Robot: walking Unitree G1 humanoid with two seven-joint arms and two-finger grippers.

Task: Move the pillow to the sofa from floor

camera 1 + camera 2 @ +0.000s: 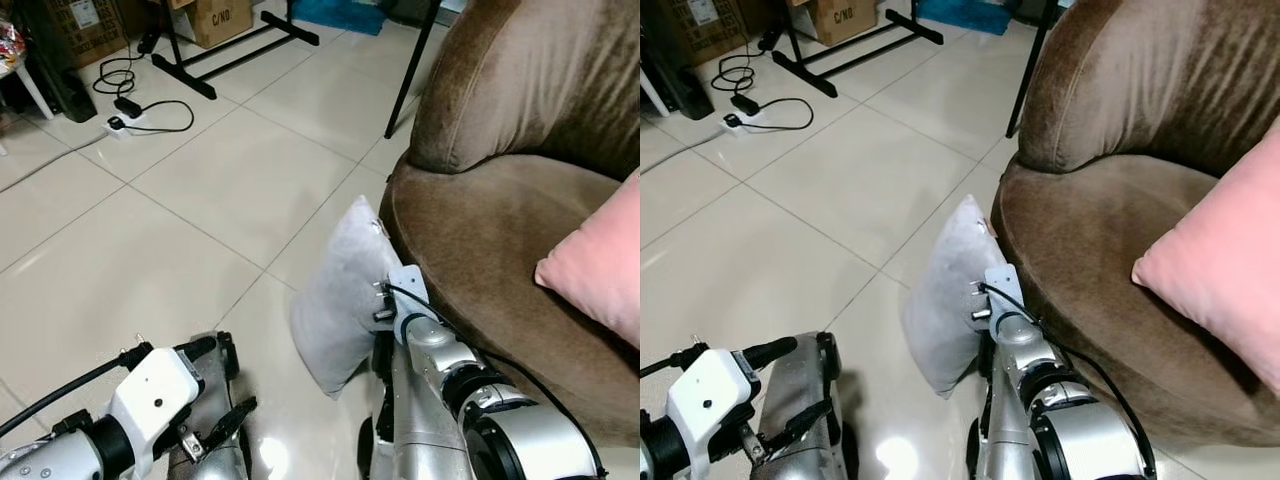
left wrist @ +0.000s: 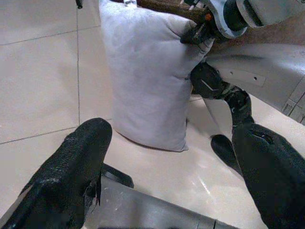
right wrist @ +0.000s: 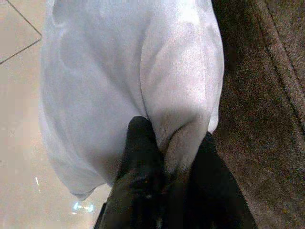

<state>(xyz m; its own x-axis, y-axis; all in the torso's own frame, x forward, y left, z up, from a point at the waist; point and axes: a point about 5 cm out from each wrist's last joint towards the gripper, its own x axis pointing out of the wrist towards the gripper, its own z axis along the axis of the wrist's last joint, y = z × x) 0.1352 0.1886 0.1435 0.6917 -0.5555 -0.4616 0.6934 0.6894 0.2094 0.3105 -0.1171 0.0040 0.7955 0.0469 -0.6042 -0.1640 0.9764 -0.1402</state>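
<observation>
Our right gripper (image 3: 174, 157) has its jaws clamped on a fold of the grey pillow (image 1: 340, 300), which stands upright on the tiled floor (image 1: 200, 200) against the brown sofa (image 1: 480, 260). Our left gripper (image 2: 167, 176) hangs low nearby, jaws apart.
</observation>
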